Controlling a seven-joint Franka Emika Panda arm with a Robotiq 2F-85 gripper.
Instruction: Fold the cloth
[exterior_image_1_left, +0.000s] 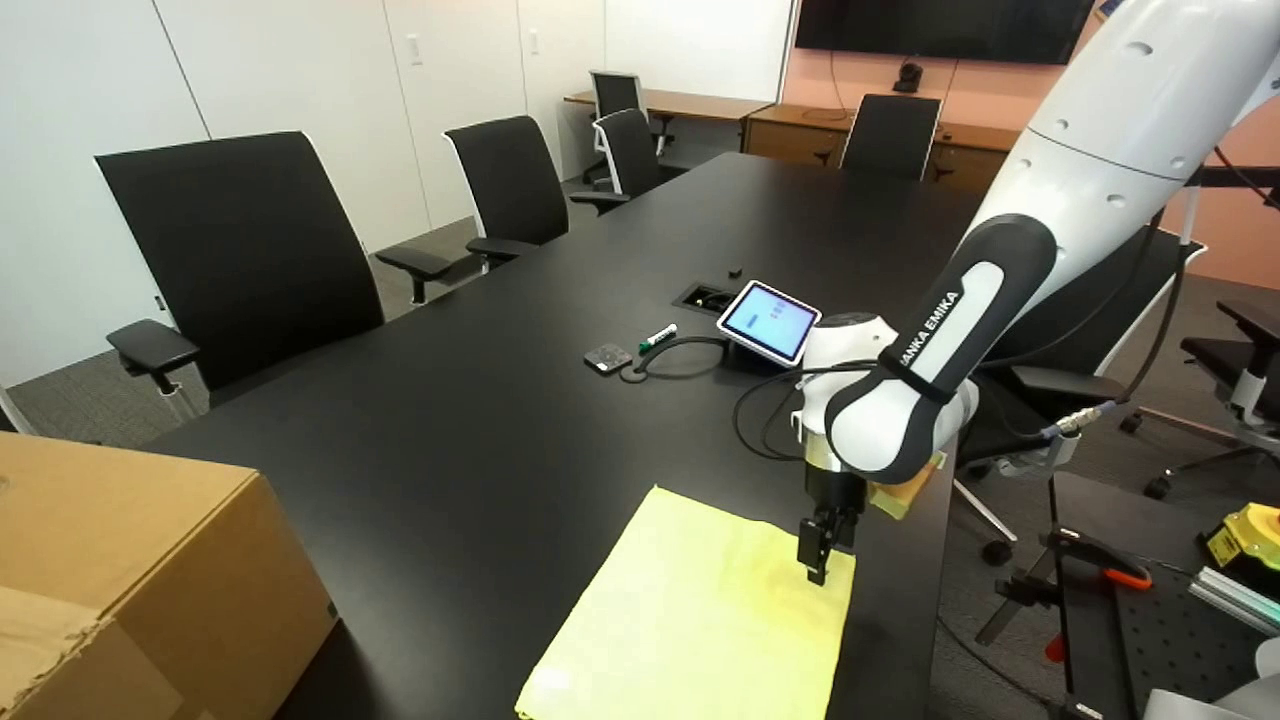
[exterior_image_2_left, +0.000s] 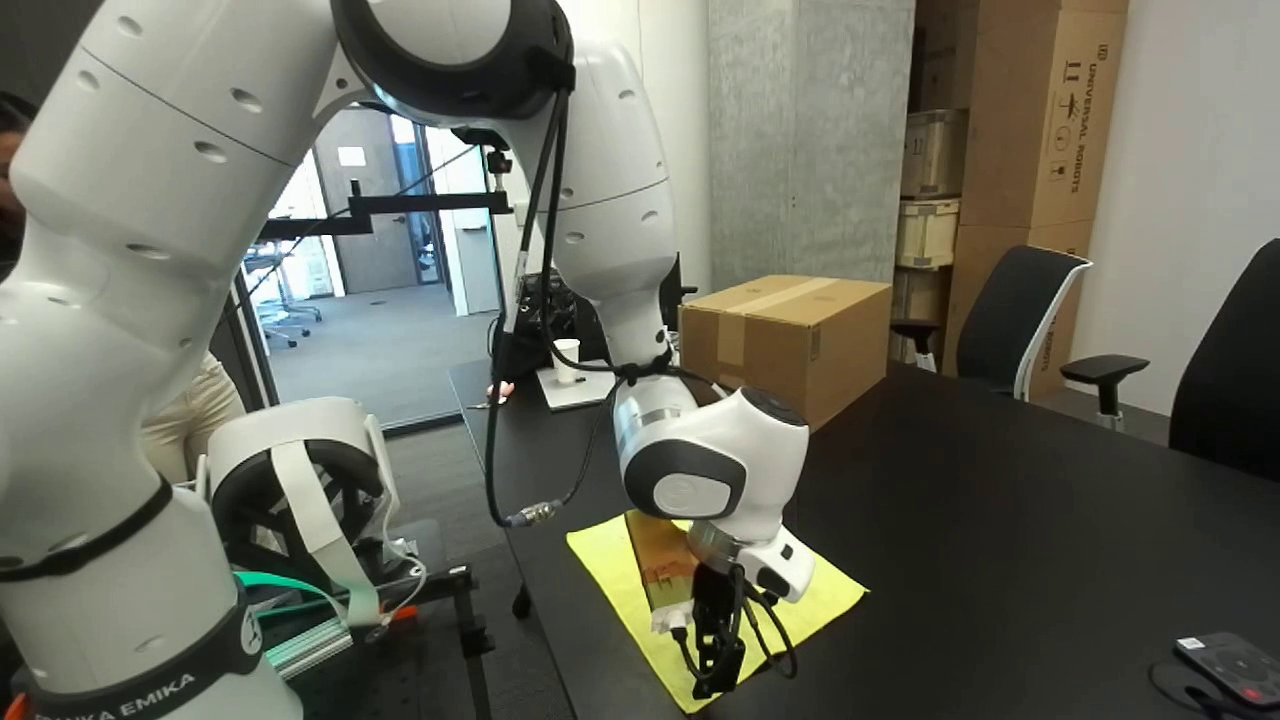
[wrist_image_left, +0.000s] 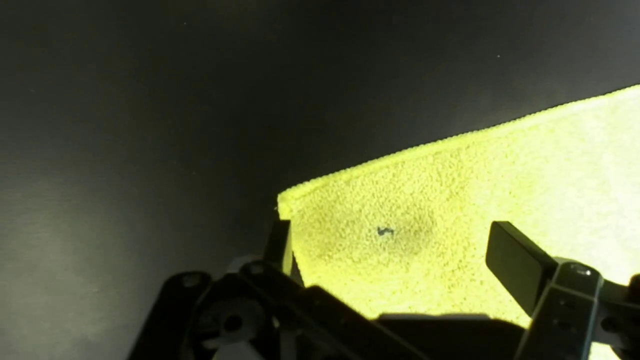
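The pale yellow cloth (exterior_image_1_left: 690, 620) lies flat and spread out on the black table in both exterior views (exterior_image_2_left: 825, 600). In the wrist view, the cloth (wrist_image_left: 450, 195) shows one corner, a stitched edge and a small dark mark. My gripper (exterior_image_1_left: 818, 570) points down above that corner, also seen in an exterior view (exterior_image_2_left: 718, 682). In the wrist view, my gripper (wrist_image_left: 390, 232) is open, with one finger at the cloth's side edge and the other above the cloth. Nothing is held between the fingers. Whether the fingertips touch the cloth, I cannot tell.
A brown cardboard box (exterior_image_1_left: 220, 590) stands on the table (exterior_image_1_left: 430, 500) beyond the cloth's far side, also seen in an exterior view (exterior_image_2_left: 760, 350). A tablet (exterior_image_1_left: 770, 322), a marker (exterior_image_1_left: 657, 338), a small dark device (exterior_image_1_left: 607, 359) and cables lie farther along. The table edge runs close beside the gripper.
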